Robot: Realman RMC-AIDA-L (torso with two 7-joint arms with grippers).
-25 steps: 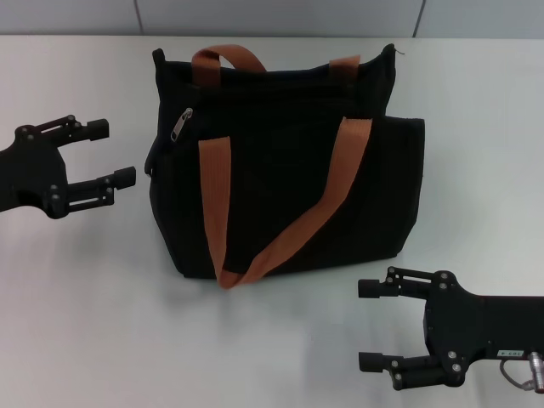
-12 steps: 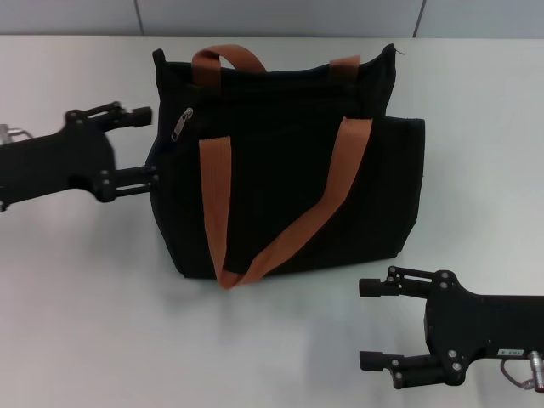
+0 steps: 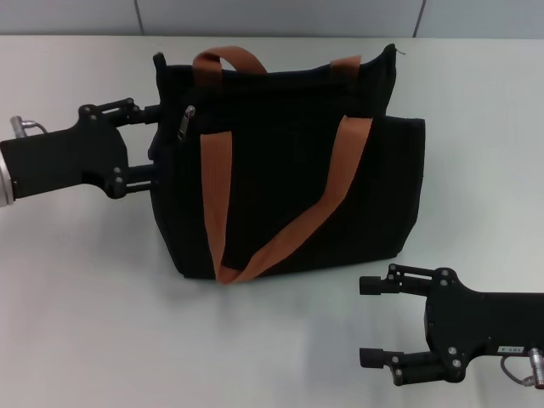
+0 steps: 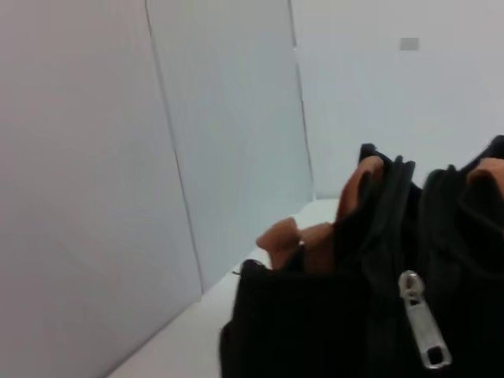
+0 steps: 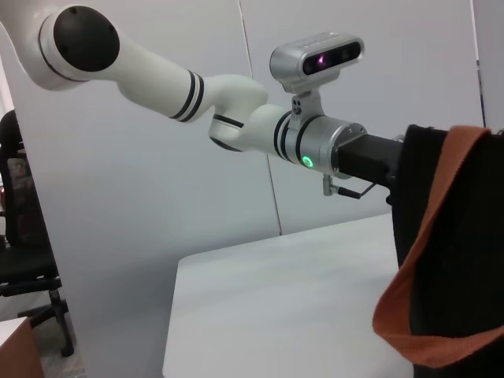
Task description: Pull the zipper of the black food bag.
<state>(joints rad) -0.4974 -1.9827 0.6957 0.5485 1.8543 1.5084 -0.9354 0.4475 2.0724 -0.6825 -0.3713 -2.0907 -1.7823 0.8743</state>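
Note:
The black food bag (image 3: 289, 170) stands upright in the middle of the white table, with two orange-brown strap handles (image 3: 223, 183). Its small silver zipper pull (image 3: 185, 119) hangs on the bag's upper left corner; the left wrist view shows the pull close up (image 4: 424, 331). My left gripper (image 3: 149, 144) is open, its two fingers against the bag's left end, just left of the pull. My right gripper (image 3: 367, 321) is open and empty, low at the front right, apart from the bag. The right wrist view shows the bag's end (image 5: 453, 228) and the left arm behind it.
The white table (image 3: 93, 323) spreads around the bag. A grey wall (image 3: 272, 17) runs along the table's far edge. The left arm's white links (image 5: 197, 94) show in the right wrist view.
My left gripper has moved right, from well clear of the bag to its left end by the zipper pull. The right gripper has not moved.

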